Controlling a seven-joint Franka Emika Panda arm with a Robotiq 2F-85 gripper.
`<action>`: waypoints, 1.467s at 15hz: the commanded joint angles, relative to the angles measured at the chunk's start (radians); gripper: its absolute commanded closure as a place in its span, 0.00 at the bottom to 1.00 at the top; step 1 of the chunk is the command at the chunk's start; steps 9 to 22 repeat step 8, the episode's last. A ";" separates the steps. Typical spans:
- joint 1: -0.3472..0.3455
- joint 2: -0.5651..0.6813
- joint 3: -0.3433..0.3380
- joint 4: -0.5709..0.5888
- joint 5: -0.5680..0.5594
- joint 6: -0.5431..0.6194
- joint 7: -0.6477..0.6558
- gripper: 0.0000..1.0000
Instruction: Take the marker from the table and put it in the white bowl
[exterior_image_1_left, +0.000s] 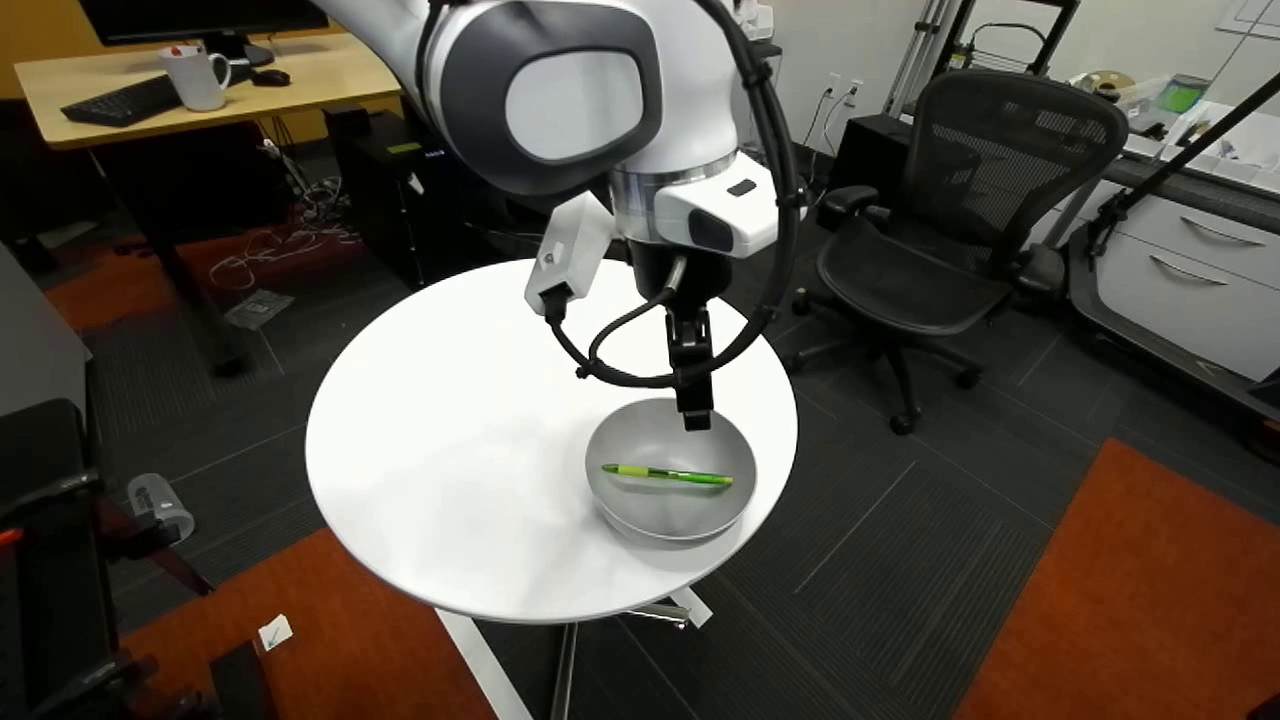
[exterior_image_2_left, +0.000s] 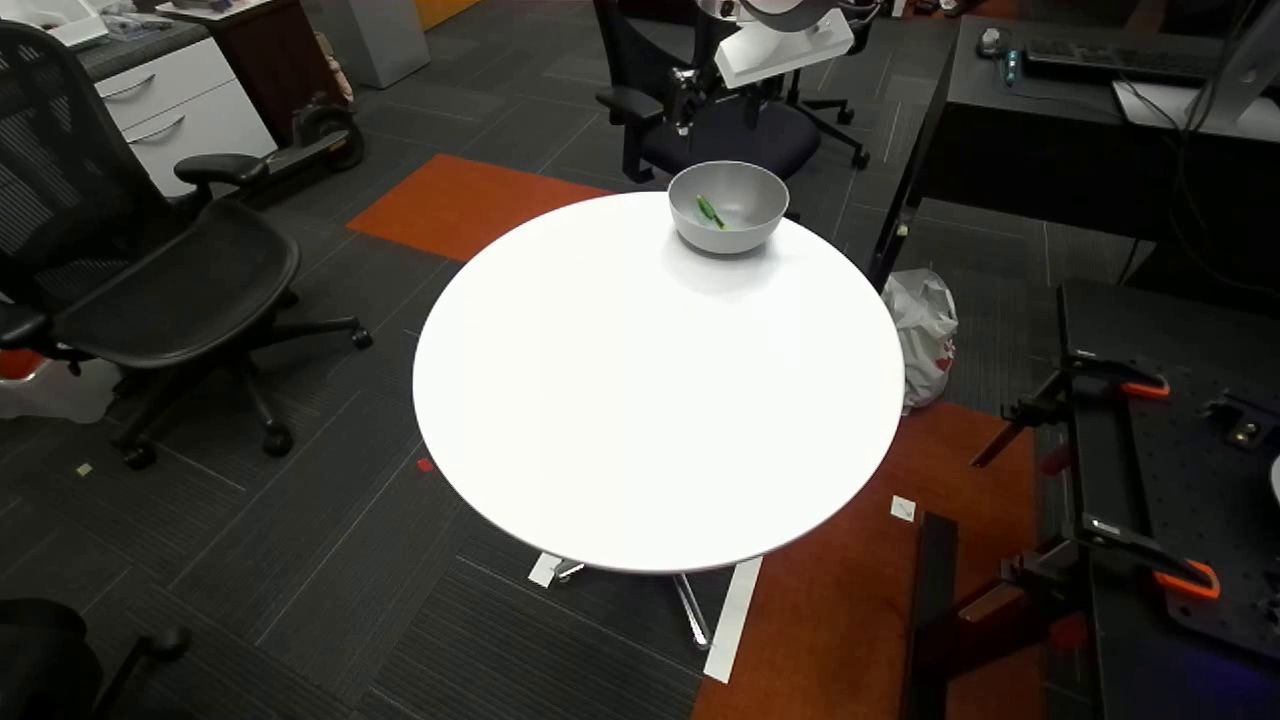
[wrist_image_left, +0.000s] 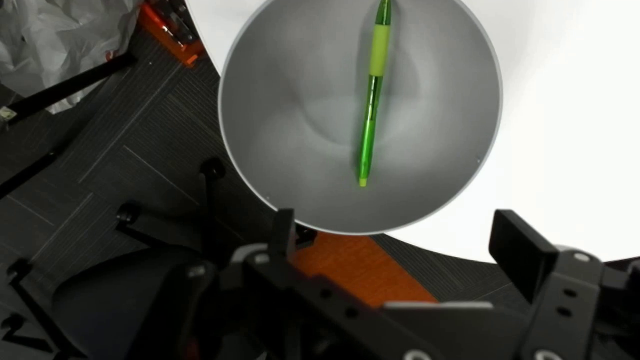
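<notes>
The green marker (wrist_image_left: 372, 100) lies inside the white-grey bowl (wrist_image_left: 280, 165), across its bottom and up its wall. The marker shows in the bowl in both exterior views (exterior_image_1_left: 667, 474) (exterior_image_2_left: 710, 211). The bowl (exterior_image_1_left: 665, 525) (exterior_image_2_left: 728, 235) stands near the edge of the round white table (exterior_image_1_left: 450, 450) (exterior_image_2_left: 650, 400). My gripper (wrist_image_left: 400, 240) is open, with its fingers wide apart and nothing between them. In an exterior view the gripper (exterior_image_1_left: 695, 415) is above the bowl, apart from the marker. It also shows above and beyond the bowl in an exterior view (exterior_image_2_left: 684, 118).
A black mesh chair (exterior_image_1_left: 960, 220) stands beside the table. A wooden desk (exterior_image_1_left: 330, 75) with a mug (exterior_image_1_left: 197, 80) is behind the arm. A black workbench (exterior_image_2_left: 1170, 500) with orange clamps stands near the table. A plastic bag (exterior_image_2_left: 920, 330) lies on the floor.
</notes>
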 joint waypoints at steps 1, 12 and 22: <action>0.004 0.002 -0.006 0.004 0.009 -0.002 -0.007 0.00; 0.002 0.002 -0.004 0.008 0.014 -0.002 -0.008 0.00; 0.002 0.002 -0.004 0.008 0.014 -0.002 -0.008 0.00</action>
